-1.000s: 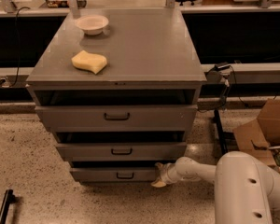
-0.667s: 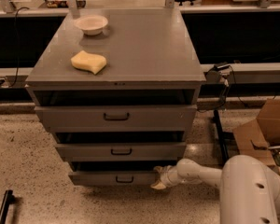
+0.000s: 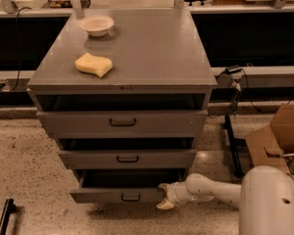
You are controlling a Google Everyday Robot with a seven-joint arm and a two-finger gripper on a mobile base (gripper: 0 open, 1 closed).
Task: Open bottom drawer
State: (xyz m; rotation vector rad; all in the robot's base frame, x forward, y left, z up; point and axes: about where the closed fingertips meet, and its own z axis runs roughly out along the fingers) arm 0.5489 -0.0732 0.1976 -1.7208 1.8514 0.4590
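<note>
The bottom drawer (image 3: pixel 118 195) is the lowest and slimmest grey front of the grey metal cabinet (image 3: pixel 137 58), with a small dark bar handle (image 3: pixel 131 198) at its centre. It stands pulled out a little, with a dark gap showing above its front. My gripper (image 3: pixel 163 196) is at the drawer front's right end, on the end of the white arm (image 3: pixel 210 190) that reaches in from the lower right. One pale fingertip (image 3: pixel 164 205) pokes out below the drawer's corner.
The mid-sized drawer (image 3: pixel 127 158) and the tall top drawer (image 3: pixel 122 123) sit above, both slightly out. A yellow sponge (image 3: pixel 93 64) and a white bowl (image 3: pixel 97 25) rest on the cabinet top. A cardboard box (image 3: pixel 279 136) and a black stand (image 3: pixel 232 141) are at the right. The floor is speckled.
The bottom drawer has slid out toward me, and the dark gap above its front has widened. My gripper has moved with its right end.
</note>
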